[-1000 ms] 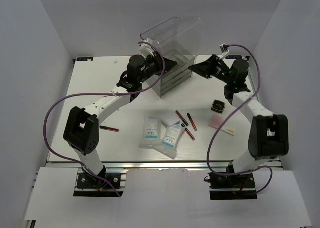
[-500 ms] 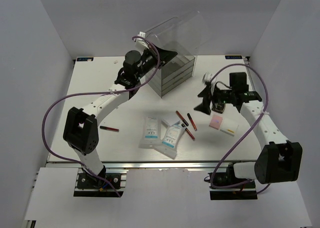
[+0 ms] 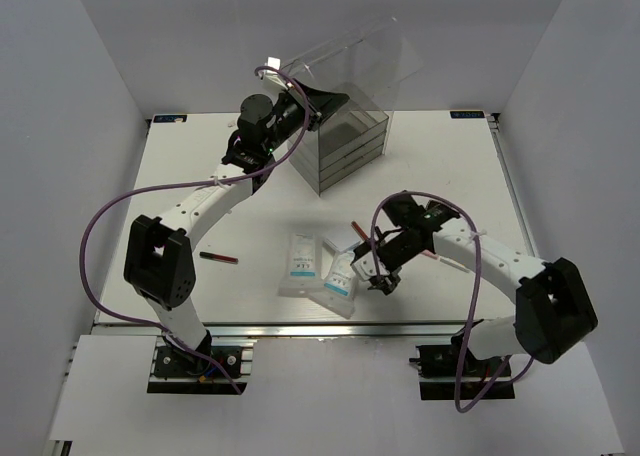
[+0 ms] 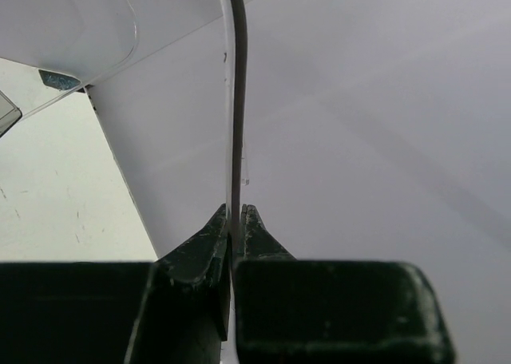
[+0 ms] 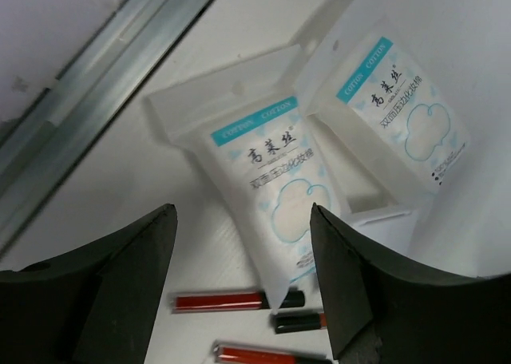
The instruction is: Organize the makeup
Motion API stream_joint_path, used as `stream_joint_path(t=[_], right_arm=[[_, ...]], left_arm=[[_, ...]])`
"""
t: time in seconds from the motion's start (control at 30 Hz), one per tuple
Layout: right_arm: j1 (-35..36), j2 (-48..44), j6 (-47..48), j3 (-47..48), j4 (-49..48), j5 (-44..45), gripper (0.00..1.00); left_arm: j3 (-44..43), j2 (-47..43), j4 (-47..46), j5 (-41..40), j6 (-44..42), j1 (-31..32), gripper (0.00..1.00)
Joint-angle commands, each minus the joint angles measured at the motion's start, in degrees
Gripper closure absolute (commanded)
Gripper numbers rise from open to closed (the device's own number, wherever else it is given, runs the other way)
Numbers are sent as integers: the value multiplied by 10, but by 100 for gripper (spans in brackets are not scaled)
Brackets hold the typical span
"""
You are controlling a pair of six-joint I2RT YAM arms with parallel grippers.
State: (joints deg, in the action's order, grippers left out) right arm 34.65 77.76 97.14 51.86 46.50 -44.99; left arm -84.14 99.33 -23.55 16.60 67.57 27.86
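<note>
The tabletop (image 3: 190, 186) carries a tall clear drawer box (image 3: 350, 148) at its far side. Above the box, the left tool (image 4: 234, 220) is pressed together on the edge of the raised clear lid (image 3: 350, 61). In front of the box, the right tool (image 5: 243, 220) hangs with fingers spread wide over two cotton pad packets (image 5: 267, 180), lying flat and overlapping. The red-and-black sticks (image 5: 231, 302) lie slightly nearer the box; a lone stick (image 3: 218, 258) lies front-left of the box
</note>
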Motion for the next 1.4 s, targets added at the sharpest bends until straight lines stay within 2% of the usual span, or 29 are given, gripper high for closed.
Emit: stream_joint_path(t=[0.0, 0.3, 0.5, 0.57, 0.63, 0.73, 0.8, 0.9, 0.97, 1.0, 1.03, 1.17, 1.27, 1.37], right_arm=[[27, 34, -9, -3, -102, 41, 28], [74, 93, -34, -56, -249, 133, 34], [74, 81, -32, -89, -288, 145, 60], [72, 60, -26, -100, -282, 137, 76], [60, 24, -21, -113, -277, 107, 89], [38, -26, 0, -98, -216, 40, 100], [25, -48, -3, -83, -163, -2, 100], [12, -95, -51, -57, -147, -34, 100], [7, -110, -94, -50, -166, -35, 100], [-3, -120, -167, -51, -220, -25, 100], [-8, -123, -190, -53, -242, -20, 100], [-48, -105, -189, -31, -243, -27, 100], [-70, -87, -341, -27, -379, 8, 100], [-99, -38, -481, -18, -561, 109, 100]], left_arm=[[-6, -36, 4, -33, 27, -15, 100], [-11, -31, 5, -24, 34, -15, 100], [-14, -27, 0, -22, 38, -15, 100], [-13, -27, -2, -20, 39, -15, 100], [-13, -26, -2, -19, 38, -14, 100], [-16, -25, -4, -17, 40, -14, 100], [-18, -21, -6, -17, 42, -15, 100], [-23, -18, -7, -16, 46, -15, 100], [-23, -17, -9, -15, 49, -14, 100], [-24, -16, -10, -15, 49, -15, 100], [-25, -16, -10, -16, 49, -14, 100], [-28, -12, -10, -14, 50, -15, 100], [-30, -11, -9, -12, 50, -16, 100], [-32, -12, -8, -13, 49, -16, 100]])
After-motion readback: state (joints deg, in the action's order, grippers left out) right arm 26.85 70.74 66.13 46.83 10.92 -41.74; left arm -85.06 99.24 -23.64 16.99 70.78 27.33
